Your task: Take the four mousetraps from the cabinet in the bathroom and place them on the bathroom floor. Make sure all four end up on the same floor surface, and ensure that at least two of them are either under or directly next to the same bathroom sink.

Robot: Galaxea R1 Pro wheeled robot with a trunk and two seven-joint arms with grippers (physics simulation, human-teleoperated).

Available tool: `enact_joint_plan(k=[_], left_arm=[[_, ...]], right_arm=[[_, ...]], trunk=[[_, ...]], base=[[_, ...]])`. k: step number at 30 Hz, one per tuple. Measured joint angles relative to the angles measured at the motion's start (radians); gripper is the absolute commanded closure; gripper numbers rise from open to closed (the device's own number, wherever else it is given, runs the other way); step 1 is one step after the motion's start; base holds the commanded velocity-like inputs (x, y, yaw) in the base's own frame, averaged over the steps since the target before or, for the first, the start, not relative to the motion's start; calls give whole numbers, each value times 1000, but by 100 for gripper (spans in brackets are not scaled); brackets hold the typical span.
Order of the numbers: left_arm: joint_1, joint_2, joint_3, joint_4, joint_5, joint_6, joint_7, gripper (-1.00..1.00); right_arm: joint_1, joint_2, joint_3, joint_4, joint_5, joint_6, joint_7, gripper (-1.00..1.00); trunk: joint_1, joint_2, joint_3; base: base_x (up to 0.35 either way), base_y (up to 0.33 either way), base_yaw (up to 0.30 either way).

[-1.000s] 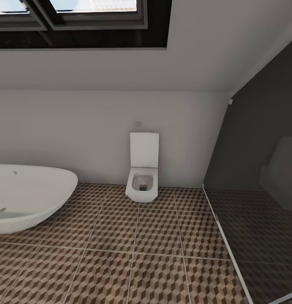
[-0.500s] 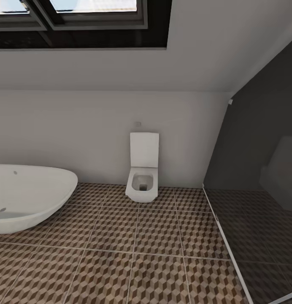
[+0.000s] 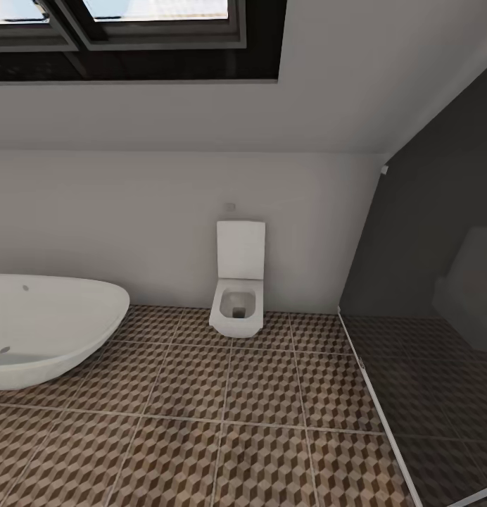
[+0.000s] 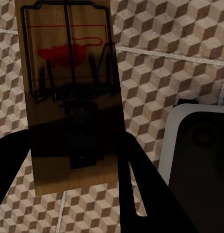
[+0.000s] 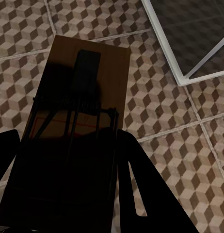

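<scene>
Gripping one mousetrap (image 4: 71, 92), the left tool (image 4: 73, 160) hangs above the bathroom floor (image 4: 155, 63); the right tool (image 5: 63, 160) clamps another mousetrap (image 5: 80, 116).

Nothing readable anywhere here, no text, brands or numbers. The mousetrap (image 4: 71, 97) above the bathroom floor (image 4: 155, 73) just has a red blob and outline printed on its board, no lettering.

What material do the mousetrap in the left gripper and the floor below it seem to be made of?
The mousetrap looks like a tan wooden board, matte, with faint grain, carrying dark metal wire. The floor seems to be ceramic tile: pale grout lines, printed cube pattern. As renders, both are uncertain.
</scene>
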Motion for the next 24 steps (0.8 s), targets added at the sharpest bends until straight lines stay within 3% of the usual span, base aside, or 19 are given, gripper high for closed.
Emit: enact_joint_plan(k=[24], left_arm=[[0,0,0,0,0,0,0,100]], right_arm=[[0,0,0,0,0,0,0,100]], trunk=[[0,0,0]], base=[[0,0,0]])
